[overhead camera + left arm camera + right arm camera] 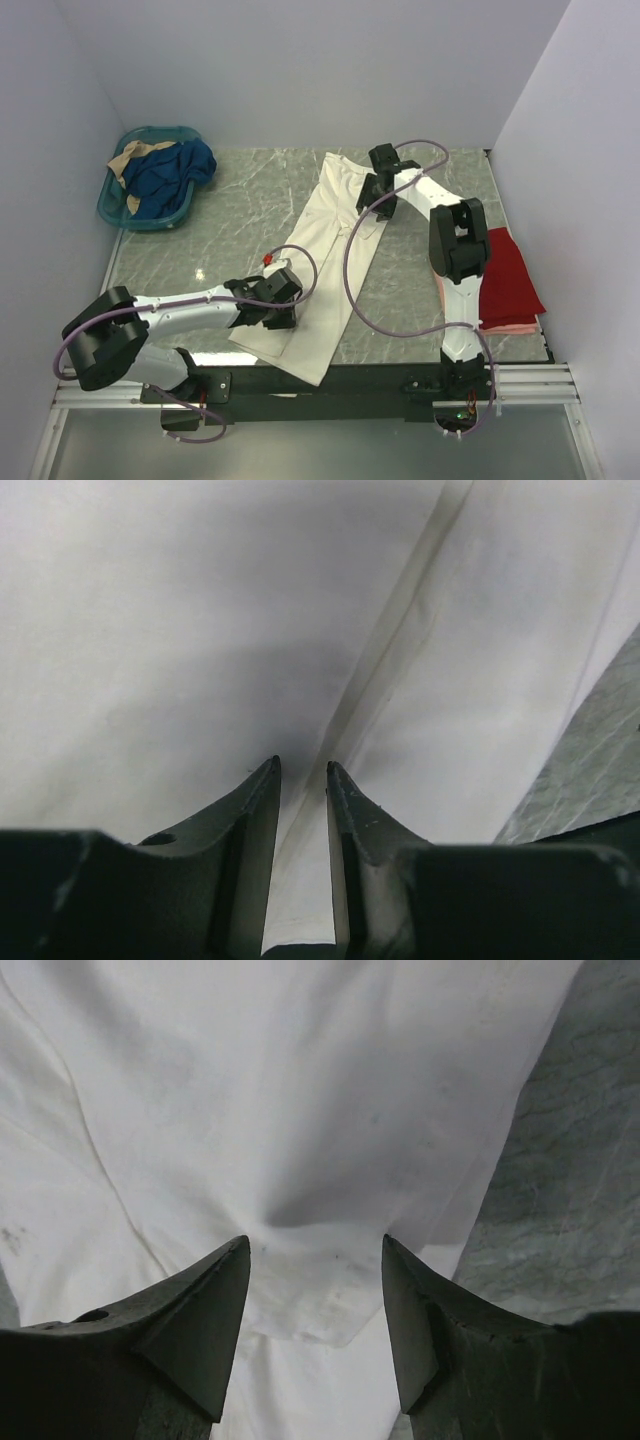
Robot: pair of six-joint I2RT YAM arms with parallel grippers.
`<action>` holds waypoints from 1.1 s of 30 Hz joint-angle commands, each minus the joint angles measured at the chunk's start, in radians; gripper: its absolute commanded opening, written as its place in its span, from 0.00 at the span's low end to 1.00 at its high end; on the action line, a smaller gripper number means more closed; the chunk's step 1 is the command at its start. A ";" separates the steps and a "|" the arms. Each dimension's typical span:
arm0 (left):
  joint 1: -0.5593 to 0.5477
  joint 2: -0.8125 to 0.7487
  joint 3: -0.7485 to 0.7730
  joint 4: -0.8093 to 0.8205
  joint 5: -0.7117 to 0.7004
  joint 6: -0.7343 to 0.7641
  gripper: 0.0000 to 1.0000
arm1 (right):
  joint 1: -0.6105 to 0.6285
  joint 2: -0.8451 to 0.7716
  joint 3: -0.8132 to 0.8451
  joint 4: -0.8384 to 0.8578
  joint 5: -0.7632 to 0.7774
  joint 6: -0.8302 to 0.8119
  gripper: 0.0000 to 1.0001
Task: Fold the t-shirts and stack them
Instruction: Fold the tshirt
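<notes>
The cream-white t-shirt (pixel 325 262) lies folded lengthwise into a long strip; left claw (pixel 302 770), nearly together, is over a fold, pinching nothing, right claw (pixel 315 1250) sits apart over the far end, probably for the crosswise fold.

Both arms have white link shells with bulky black joint housings. A purple cable loops along each arm. The left tool (pixel 279 312) and right tool (pixel 377 196) are black, with dark tapered fingers (pixel 205 1325).
</notes>
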 commanded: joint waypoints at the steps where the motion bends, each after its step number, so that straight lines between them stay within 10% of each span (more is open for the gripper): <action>1: 0.000 0.007 -0.019 0.061 0.058 0.008 0.31 | -0.008 0.046 0.058 -0.003 0.035 0.006 0.62; 20: -0.026 0.233 0.104 0.205 0.159 -0.128 0.30 | -0.049 0.403 0.632 -0.219 0.008 -0.088 0.62; 33: -0.058 0.416 0.280 0.285 0.201 -0.239 0.29 | -0.106 0.399 0.670 -0.077 -0.114 -0.123 0.65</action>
